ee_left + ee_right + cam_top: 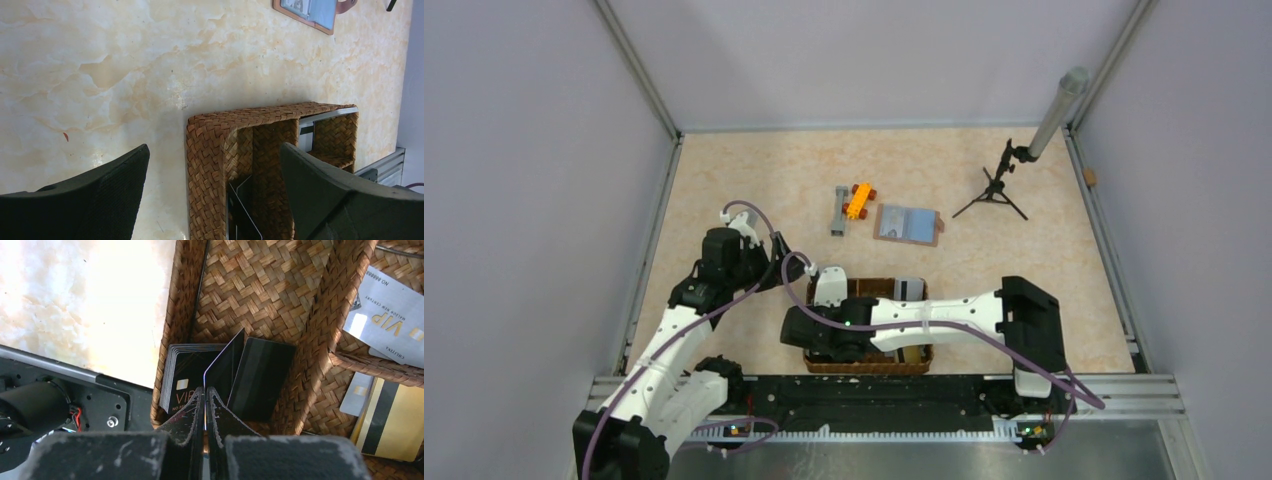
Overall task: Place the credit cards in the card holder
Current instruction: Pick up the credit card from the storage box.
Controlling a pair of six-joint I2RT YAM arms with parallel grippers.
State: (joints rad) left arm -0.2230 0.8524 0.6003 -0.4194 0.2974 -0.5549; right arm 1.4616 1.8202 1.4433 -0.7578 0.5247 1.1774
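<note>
Left gripper (214, 150): its jaws stand spread wide with nothing between them. It hovers over one corner of the woven basket (210, 145) and touches nothing that shows.
Right gripper (204, 392): it reaches down into the basket's end compartment with its jaws pressed together, clamping the upper edge of one dark card.
Pinched card (227, 362): it stands on edge and tilted, between a black stack (182, 377) leaning on the compartment wall and a loose black card (260, 377).
Handling: the card is probably very light, thin, stiff with a little spring, and glossy enough to slip. The surest hold is likely a flat pinch across both faces near a short edge. Held by only a narrow strip, it may pivot between the pads or catch on its neighbours as it is lifted.
Other cards: a silver card (385, 322) and a gold card (392, 422) with a black stripe lie in the compartments to the right.
Card holder (907, 223): it lies open on the table (754, 180) with its blue inside up, beyond the basket and well apart from it. Whether it holds a card yet cannot be told.
</note>
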